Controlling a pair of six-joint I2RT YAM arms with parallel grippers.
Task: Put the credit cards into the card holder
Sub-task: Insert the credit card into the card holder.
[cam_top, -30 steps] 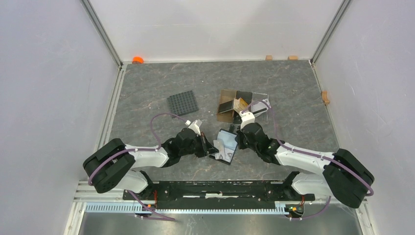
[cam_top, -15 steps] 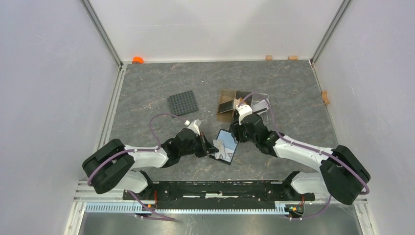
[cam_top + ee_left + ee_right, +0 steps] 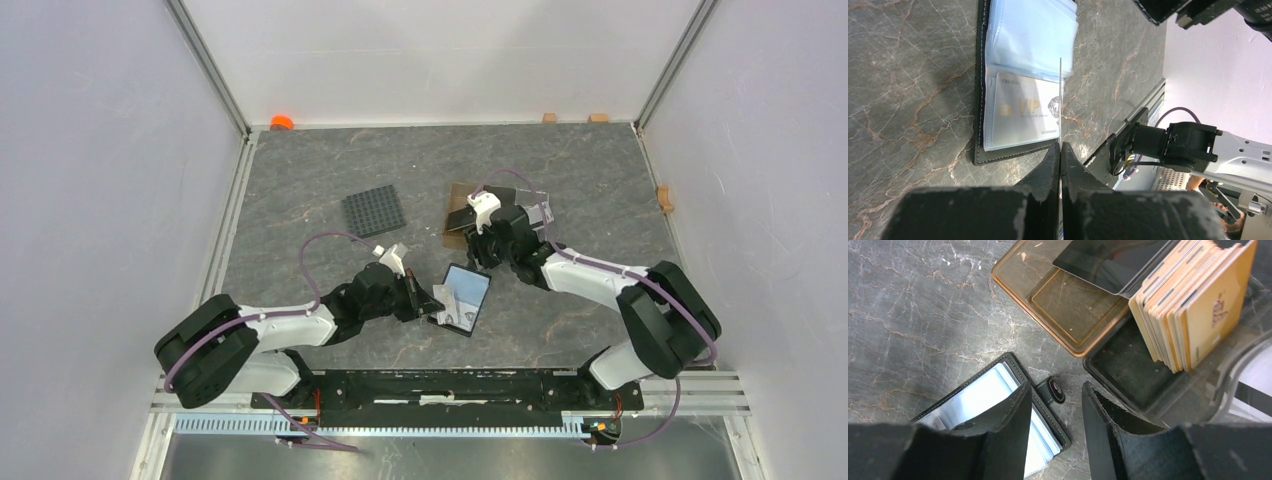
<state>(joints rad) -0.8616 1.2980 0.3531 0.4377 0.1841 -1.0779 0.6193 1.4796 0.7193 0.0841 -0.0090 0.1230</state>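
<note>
Left claw (image 3: pixel 1060 146) low beside the open black card holder (image 3: pixel 1018 75), pinched on a thin sheet (image 3: pixel 1060 90) I see edge-on. Right claw (image 3: pixel 1055 384) half-spread, empty, over its strap tab (image 3: pixel 1052 390); tan credit cards (image 3: pixel 1193 305) stacked beyond.

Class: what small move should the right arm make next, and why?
Probably close the open, empty right fingers by the holder's strap tab and draw it back to turn the holder; the left fingers hold a thin sleeve of the card holder up, ready.

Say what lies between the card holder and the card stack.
Right wrist view: a strip of bare table, then the dark tray's empty floor before the stack.
</note>
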